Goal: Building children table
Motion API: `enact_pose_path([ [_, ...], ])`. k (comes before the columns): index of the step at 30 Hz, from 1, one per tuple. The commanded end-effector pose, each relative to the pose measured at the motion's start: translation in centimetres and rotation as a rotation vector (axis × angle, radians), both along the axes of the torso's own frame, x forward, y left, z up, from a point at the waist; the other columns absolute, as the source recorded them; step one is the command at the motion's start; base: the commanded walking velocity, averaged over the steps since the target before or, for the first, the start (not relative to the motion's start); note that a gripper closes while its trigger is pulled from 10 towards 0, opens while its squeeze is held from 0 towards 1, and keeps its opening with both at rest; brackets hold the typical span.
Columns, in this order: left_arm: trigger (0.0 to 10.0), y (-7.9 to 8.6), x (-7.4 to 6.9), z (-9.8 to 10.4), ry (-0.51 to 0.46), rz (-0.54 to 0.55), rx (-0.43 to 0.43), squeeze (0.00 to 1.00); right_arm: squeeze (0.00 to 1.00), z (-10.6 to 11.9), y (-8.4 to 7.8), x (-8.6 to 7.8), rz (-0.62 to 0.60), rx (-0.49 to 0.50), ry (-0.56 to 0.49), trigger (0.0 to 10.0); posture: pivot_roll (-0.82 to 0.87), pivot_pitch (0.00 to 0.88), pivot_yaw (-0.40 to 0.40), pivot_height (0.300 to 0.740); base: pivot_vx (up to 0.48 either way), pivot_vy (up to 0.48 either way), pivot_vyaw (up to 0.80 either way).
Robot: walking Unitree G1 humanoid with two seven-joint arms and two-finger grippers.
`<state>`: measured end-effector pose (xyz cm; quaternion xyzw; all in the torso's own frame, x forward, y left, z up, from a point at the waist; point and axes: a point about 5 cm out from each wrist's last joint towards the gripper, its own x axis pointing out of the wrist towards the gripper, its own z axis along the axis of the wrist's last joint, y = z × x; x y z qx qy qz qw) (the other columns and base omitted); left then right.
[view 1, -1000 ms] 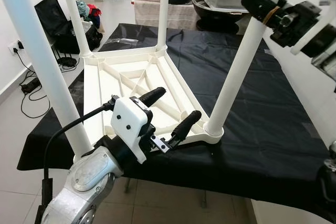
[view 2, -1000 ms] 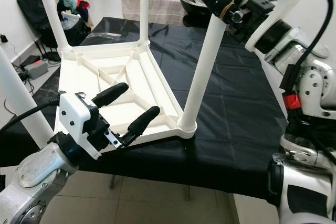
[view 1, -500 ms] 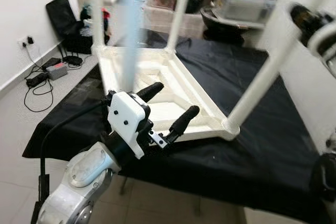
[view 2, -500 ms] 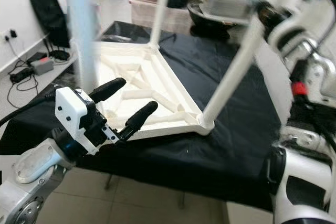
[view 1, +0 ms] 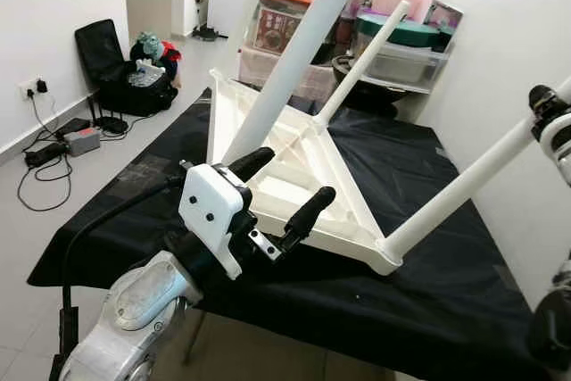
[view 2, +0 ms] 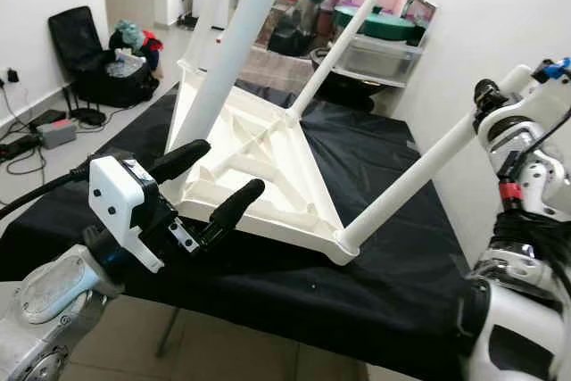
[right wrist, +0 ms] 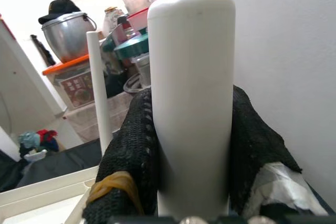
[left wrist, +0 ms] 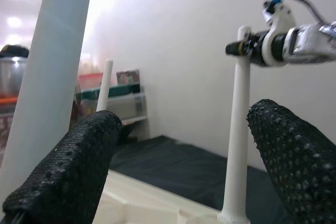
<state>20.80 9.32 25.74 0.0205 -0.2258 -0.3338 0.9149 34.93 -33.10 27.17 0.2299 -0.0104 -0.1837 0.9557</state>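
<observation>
A white children's table (view 1: 350, 195) lies upside down and tipped up on one edge on the black-covered worktop (view 1: 428, 310). Its legs slant up and to the right. My right gripper (view 1: 545, 114) is shut on the top end of the near right leg (view 1: 455, 198). In the right wrist view the black fingers (right wrist: 131, 150) clasp that leg (right wrist: 191, 77). My left gripper (view 1: 298, 174) is open, hovering just before the table's near rim with nothing between its fingers. A thick near leg (view 1: 294, 51) rises behind it.
Storage boxes and a large pot (view 1: 393, 42) stand behind the worktop. A black bag (view 1: 116, 69) and cables with a power strip (view 1: 67, 142) lie on the floor at the left. A white wall (view 1: 500, 33) is close on the right.
The table has tipped from flat to standing on its edge, its legs swinging down to the right with my right gripper. The camera view has shifted too. My left gripper stays open.
</observation>
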Motion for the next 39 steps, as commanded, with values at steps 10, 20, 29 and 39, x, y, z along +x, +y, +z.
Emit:
enact_pose_path([
  [10,10.0,-0.1,-0.4,0.0,0.02,-0.003,0.003,0.0,0.0,-18.4,3.0,-2.5,0.018,0.159,0.683,0.0,-0.03,0.093,-0.109,0.74,0.0,0.0,0.0],
  [20,10.0,0.1,-0.5,0.0,0.028,0.004,0.009,0.0,0.0,-9.7,6.6,1.7,0.327,-0.017,0.198,10.0,-0.04,0.1,-0.106,0.74,0.0,0.0,0.0],
  [29,10.0,0.0,-0.2,0.1,0.025,-0.002,0.004,0.0,1.0,-6.4,10.1,0.8,0.507,-0.181,0.079,10.0,-0.06,0.091,-0.101,0.74,0.0,0.0,0.0],
  [39,10.0,0.0,0.0,0.2,0.022,-0.003,0.007,0.0,1.0,-5.2,10.6,-0.8,0.597,-0.373,-0.04,10.0,-0.07,0.083,-0.09,0.74,0.0,0.0,0.0],
])
